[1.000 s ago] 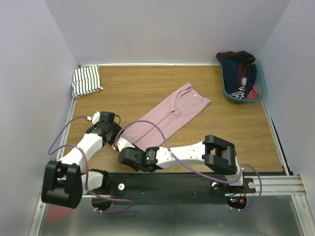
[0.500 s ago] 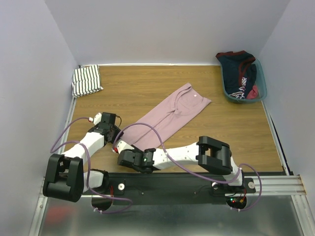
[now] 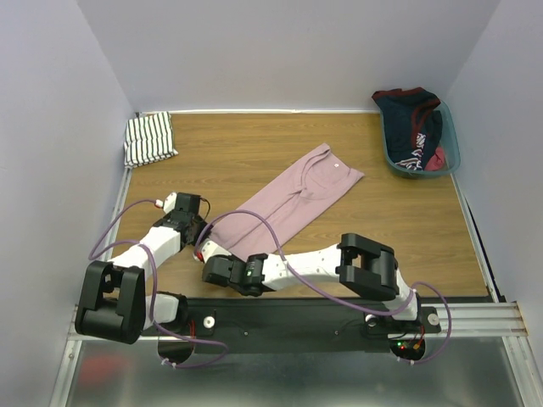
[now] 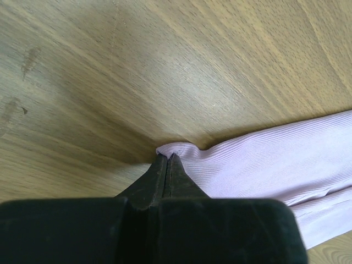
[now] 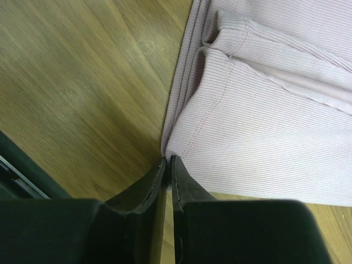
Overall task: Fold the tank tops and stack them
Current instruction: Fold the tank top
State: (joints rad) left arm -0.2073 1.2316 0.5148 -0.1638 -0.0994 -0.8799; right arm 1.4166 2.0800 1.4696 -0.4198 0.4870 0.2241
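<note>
Pink tank top [image 3: 293, 203] lying flat and diagonal at mid-counter [image 3: 229, 153], its near end toward the arms. Left claw [image 4: 168, 159] — fingers pressed together, pinching a puckered corner of the pink fabric. Right claw [image 5: 168, 160] — fingers almost meeting, nipped on the other near corner. Striped tank top [image 3: 150, 140] folded in the far-left corner; basket [image 3: 456, 146] of dark clothing [image 3: 416, 119] at far right

2 tank tops [image 3: 293, 202], 1 basket [image 3: 455, 146], 2 arms [image 3: 157, 244]
</note>
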